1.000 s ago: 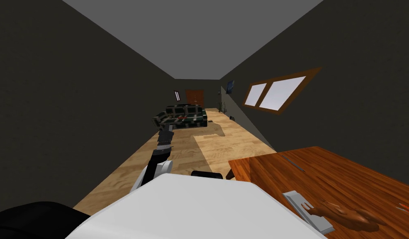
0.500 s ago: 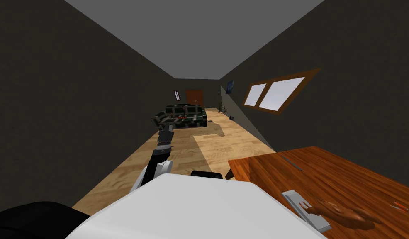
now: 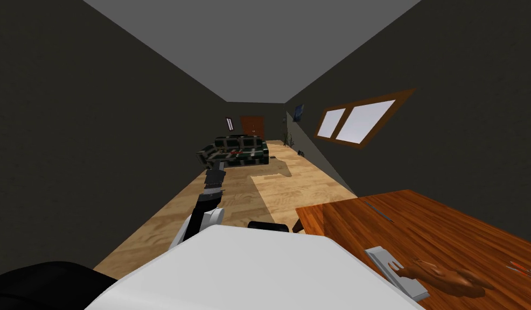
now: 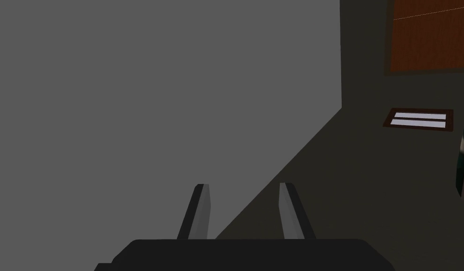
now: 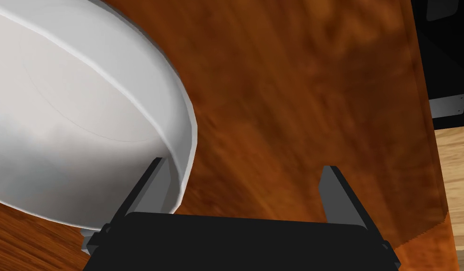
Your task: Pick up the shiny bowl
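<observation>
The right tool (image 5: 241, 163) hangs close over the reddish-brown wooden desk (image 5: 297, 94) with its two fingers spread wide and gripping nothing. The bowl (image 5: 85, 117), white to pale grey with a soft sheen, sits on the desk at that tool's side. Its rim wall rises between the fingers, tight against one finger (image 5: 153, 186) and well apart from the other. That near finger seems to lie on the bowl's inner side, though the angle leaves this unsure. Beyond the far finger the desk's edge drops to a light wooden floor (image 5: 454, 164). The left tool (image 4: 243, 185) is raised on its outstretched arm ahead of the robot and to the left, away from the desk, and its fingers are parted and empty. In the head view, a flat grey slab (image 3: 395, 269) lies on the desk's near part, touching a lumpy brown object (image 3: 447, 277). Thin red sticks (image 3: 523, 269) lie farther right, and a slim grey stick (image 3: 380, 211) lies near the desk's far edge. A dark green sofa (image 3: 235, 150) stands far down the room.
</observation>
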Tool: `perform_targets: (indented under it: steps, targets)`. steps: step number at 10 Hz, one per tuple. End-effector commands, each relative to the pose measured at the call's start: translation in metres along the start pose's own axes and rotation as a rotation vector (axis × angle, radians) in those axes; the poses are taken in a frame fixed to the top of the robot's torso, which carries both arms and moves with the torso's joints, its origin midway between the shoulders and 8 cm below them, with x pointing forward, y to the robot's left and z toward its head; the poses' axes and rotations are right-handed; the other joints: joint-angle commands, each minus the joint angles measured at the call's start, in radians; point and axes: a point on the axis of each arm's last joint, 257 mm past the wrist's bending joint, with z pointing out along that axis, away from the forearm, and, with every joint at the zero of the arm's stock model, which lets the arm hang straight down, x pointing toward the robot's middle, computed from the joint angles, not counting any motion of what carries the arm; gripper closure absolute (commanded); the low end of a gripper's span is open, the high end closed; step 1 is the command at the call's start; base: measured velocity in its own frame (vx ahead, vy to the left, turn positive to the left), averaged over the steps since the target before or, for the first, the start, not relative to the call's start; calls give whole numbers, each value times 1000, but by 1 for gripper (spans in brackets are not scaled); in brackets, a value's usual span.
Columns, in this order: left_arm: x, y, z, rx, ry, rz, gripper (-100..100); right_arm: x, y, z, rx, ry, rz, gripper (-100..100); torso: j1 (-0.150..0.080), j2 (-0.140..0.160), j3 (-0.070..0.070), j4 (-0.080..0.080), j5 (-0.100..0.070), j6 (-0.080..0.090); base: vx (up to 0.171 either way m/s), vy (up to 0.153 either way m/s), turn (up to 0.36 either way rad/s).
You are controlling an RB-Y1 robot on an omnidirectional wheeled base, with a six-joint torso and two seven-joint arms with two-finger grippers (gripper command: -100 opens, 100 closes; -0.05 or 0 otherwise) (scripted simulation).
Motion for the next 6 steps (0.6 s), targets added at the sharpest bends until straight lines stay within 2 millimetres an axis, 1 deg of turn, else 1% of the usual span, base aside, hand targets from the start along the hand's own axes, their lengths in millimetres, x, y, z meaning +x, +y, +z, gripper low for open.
perform_targets:
  steps: [1, 2, 3, 5, 6]
  targets:
    - [0, 0, 0, 0, 0, 0, 0, -3, 8, 8, 13, 0, 7, -100, 0, 0, 0, 0, 0, 0, -3, -5, -14]
    - [0, 0, 0, 0, 0, 0, 0, -2, 4, 4, 9, 0, 4, -100, 0, 0, 0, 1, -1, 0, 0, 0, 0]
    - [0, 0, 0, 0, 0, 0, 0, -2, 4, 5, 14, 1, 4, 100, 0, 0, 0, 1, -2, -1, 0, 0, 0]
    - [0, 0, 0, 0, 0, 0, 0, -1, -4, 2, 28, 4, 3, 100, 0, -1, 1, 2, -7, -1, -1, -6, -6]
    - [0, 0, 0, 0, 0, 0, 0, -1, -2, 3, 24, 3, 5, 100, -2, 0, 1, 2, -7, -1, 0, 0, 0]
